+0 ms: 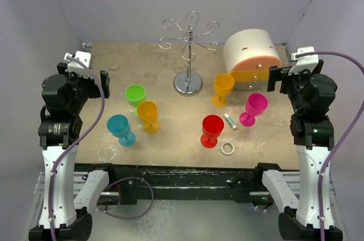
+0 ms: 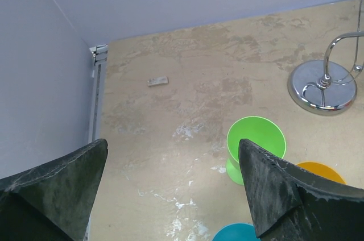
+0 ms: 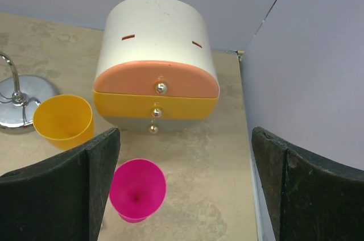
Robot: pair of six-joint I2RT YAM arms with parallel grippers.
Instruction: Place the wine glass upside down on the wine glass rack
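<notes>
Both wide open and empty: left gripper (image 2: 170,195), right gripper (image 3: 182,184); we would grip the far orange glass (image 1: 223,85) beside the wine glass rack (image 1: 187,86) low on its stem; invert before hooking.

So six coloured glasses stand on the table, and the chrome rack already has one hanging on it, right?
Not quite. The chrome rack has nothing hanging on it; its curled arms are bare. All six glasses stand on the table, as the top view shows.
</notes>
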